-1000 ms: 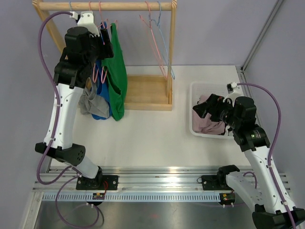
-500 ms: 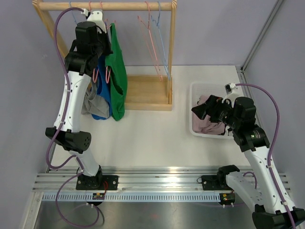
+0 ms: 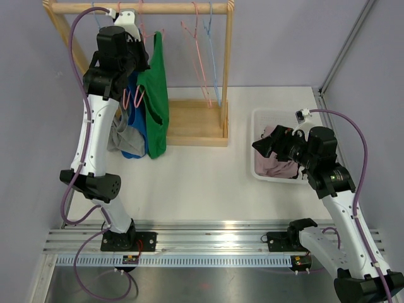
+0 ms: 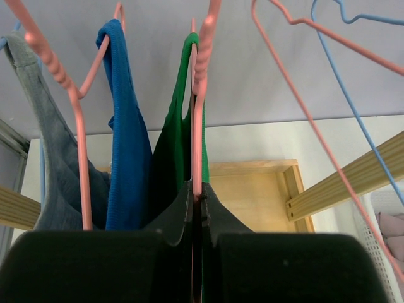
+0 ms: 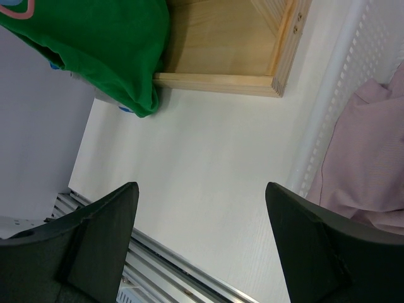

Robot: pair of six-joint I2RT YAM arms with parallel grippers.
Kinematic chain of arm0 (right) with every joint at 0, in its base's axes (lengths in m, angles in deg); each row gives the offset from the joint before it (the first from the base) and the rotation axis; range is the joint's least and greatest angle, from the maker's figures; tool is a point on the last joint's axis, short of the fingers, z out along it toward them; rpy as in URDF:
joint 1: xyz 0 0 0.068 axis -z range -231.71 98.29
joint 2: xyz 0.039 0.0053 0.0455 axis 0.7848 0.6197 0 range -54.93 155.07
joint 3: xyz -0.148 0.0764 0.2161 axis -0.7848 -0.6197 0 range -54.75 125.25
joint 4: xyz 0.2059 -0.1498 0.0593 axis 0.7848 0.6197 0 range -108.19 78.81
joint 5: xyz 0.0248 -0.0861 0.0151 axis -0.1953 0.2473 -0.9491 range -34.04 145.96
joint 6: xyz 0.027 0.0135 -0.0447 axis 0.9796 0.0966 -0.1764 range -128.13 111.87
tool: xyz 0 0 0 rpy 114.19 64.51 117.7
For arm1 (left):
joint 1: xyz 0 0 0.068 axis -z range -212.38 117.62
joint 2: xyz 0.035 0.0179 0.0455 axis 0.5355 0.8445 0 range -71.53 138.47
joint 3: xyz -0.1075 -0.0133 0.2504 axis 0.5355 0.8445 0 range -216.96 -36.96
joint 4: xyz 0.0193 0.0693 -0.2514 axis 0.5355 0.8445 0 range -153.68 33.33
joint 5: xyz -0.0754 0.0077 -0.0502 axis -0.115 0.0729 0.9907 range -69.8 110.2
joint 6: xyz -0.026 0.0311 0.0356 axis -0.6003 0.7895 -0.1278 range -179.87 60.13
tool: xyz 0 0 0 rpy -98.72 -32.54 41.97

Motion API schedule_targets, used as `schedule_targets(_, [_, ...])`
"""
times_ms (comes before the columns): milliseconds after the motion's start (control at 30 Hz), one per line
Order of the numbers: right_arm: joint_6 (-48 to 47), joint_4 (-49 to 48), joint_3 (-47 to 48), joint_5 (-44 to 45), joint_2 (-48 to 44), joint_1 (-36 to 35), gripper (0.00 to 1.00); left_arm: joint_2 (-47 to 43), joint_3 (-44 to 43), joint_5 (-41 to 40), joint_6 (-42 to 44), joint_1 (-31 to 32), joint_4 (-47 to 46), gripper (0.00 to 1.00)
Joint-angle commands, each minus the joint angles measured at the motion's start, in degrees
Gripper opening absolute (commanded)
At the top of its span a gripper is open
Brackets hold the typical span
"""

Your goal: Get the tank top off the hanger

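Observation:
A green tank top [image 3: 154,95] hangs on a pink hanger [image 4: 199,113] from the wooden rail [image 3: 139,7] at the back left. My left gripper [image 3: 140,58] is up beside it. In the left wrist view the left gripper [image 4: 197,189] is shut on the pink hanger's wire, with the green tank top [image 4: 173,145] draped just behind it. My right gripper [image 3: 260,146] is open and holds nothing. It hovers over the table next to the basket. The right wrist view shows the right gripper [image 5: 201,189] with bare table between its fingers and the green tank top's [image 5: 95,44] hem far off.
A blue top [image 3: 134,126] and a grey top [image 3: 117,136] hang left of the green one. Empty pink and blue hangers [image 3: 202,57] hang further right on the rail. The rack's wooden base [image 3: 192,123] lies below. A white basket [image 3: 259,120] with pink clothes [image 3: 278,161] stands at the right.
My left arm has moved slightly right at the rail, and its gripper has shut on the pink hanger. The green top has swung slightly right. The right arm has barely moved.

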Motion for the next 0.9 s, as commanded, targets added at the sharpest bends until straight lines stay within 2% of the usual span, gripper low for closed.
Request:
schedule_targets(0, [-0.2, -2.3, 1.1, -1.2, 0.1, -0.1, 0.89, -5.1, -2.6, 4.5, -1.8, -0.1, -5.1, 0.0])
schedule_targets(333, [-0.6, -2.3, 1.3, -1.8, -0.2, 0.0, 0.9, -11.8, 0.6, 8.8, -4.7, -0.1, -5.1, 0.0])
schedule_targets(433, [-0.4, -2.3, 1.3, -2.0, -0.6, 0.0, 0.91, -15.3, 5.0, 11.0, -7.3, 0.0, -5.3, 0.0])
schedule_targets(533, [0.2, -3.1, 1.2, -2.7, -0.8, 0.0, 0.91, -21.8, 13.9, 14.4, -10.5, 0.0, -8.2, 0.0])
schedule_targets(567, [0.3, -3.3, 1.1, -3.6, -0.8, 0.0, 0.92, -23.6, 20.2, 15.7, -11.4, 0.0, -9.2, 0.0])
schedule_targets(667, [0.7, -5.7, 0.5, -8.1, -0.9, -0.1, 0.96, -32.5, 30.2, 18.3, -15.1, 0.0, -13.8, 0.0])
schedule_targets(700, [0.9, -6.5, -0.3, -9.5, -1.1, 0.0, 0.97, -35.4, 37.4, 20.0, -16.0, 0.2, -14.9, 0.0])
schedule_targets(767, [2.5, -10.6, -1.7, -14.1, -1.4, 0.0, 1.0, -43.1, 44.0, 21.4, -18.2, 0.4, -18.2, 0.0])
schedule_targets(800, [3.2, -14.2, -3.5, -15.6, -1.5, -0.1, 0.99, -45.7, 50.7, 22.0, -18.8, 0.8, -19.2, 0.0])
schedule_targets(867, [6.8, -18.6, -5.8, -20.0, -1.7, -0.1, 0.99, -52.8, 56.3, 22.4, -19.7, 0.8, -19.9, 0.0])
